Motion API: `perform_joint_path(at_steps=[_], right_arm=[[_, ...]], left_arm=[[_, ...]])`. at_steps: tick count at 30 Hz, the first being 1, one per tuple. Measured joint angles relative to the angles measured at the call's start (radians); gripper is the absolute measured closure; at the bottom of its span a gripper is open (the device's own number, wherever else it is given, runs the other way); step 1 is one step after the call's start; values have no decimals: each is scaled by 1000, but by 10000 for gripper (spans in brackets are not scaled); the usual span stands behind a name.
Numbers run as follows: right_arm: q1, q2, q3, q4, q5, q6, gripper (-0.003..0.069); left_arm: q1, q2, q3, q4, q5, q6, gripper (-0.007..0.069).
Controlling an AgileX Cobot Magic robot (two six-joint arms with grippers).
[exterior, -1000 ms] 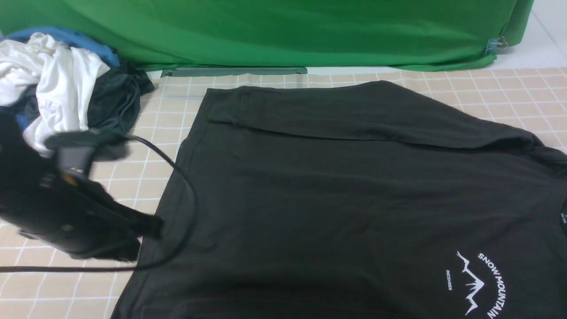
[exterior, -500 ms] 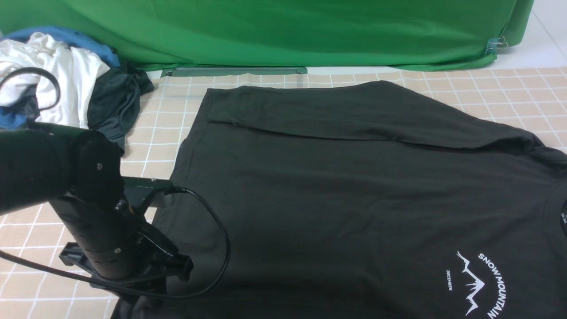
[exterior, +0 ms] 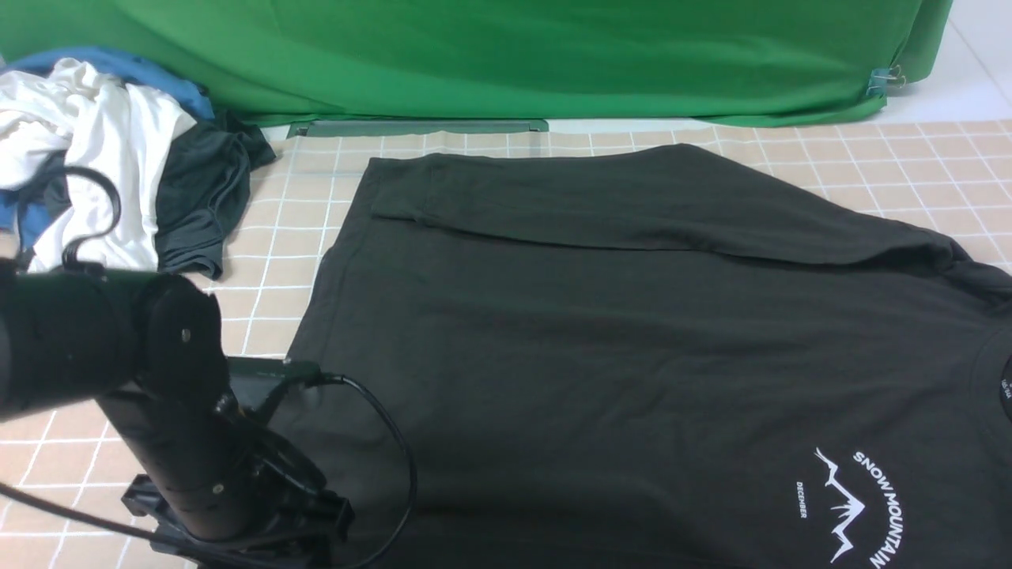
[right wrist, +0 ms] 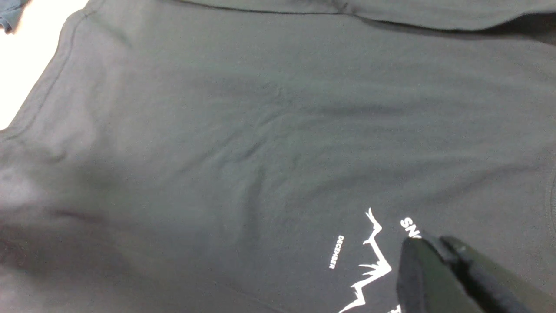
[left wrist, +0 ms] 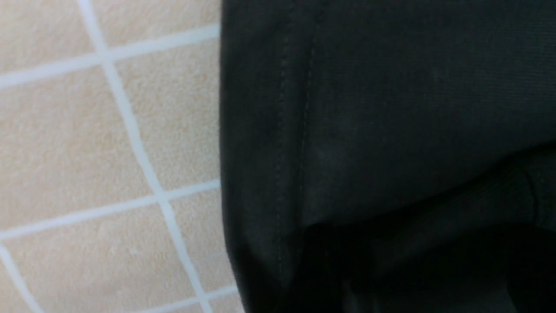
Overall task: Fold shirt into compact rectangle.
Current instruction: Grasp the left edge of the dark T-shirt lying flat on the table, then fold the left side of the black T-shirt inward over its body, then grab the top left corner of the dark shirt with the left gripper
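Right, green backdrop [exterior: 506,55] runs along the far edge, with the checked worktop [exterior: 277,213] below it. The black shirt [exterior: 632,332] lies spread flat on the worktop, print side up, hem to the left, collar at the right edge. Its far sleeve [exterior: 632,205] is folded across the body. A clothes pile [exterior: 103,158] (white, blue, dark grey-green) sits far left, apart from the shirt. The left arm [exterior: 118,348] is low at near left. The left hand [exterior: 261,521] is at the hem corner, jaws wide open, holding no cloth. The right hand [right wrist: 428,243] is closed with nothing seen in it, tips over the white mountain print [right wrist: 373,261].
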State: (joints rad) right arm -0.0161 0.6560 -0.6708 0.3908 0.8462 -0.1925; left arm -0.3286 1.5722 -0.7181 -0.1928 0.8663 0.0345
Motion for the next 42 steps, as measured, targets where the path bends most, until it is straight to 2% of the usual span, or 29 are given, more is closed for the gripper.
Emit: perform_joint_path(at_steps=[4, 7, 10, 11, 12, 14, 23, 28, 35, 42], right_arm=[[0, 1, 0, 0, -3, -1, 592], [0, 1, 0, 1, -3, -2, 588], [0, 1, 0, 1, -3, -4, 587], [0, 1, 0, 1, -3, -4, 587], [0, 1, 0, 1, -3, -4, 587], [0, 1, 0, 1, -3, -4, 587], [0, 1, 0, 1, -3, -7, 587], [0, 1, 0, 2, -3, -7, 582], [0, 1, 0, 3, -3, -7, 570], [0, 2, 0, 3, -3, -7, 560]], left_arm=[[0, -6, 19, 0, -31, 10, 147], [0, -7, 23, 8, -41, 42, 253], [0, -7, 25, -3, -41, 72, 428], [0, -7, 25, -5, -42, 73, 442], [0, -7, 25, -14, -36, 79, 526], [-1, -17, 26, -20, -18, 81, 580], [-1, -210, 16, -33, 103, 75, 589], [-1, -280, -110, -34, 178, 47, 589], [-1, -222, -331, -22, 176, 42, 589], [-1, -69, -524, 67, 139, 4, 589]])
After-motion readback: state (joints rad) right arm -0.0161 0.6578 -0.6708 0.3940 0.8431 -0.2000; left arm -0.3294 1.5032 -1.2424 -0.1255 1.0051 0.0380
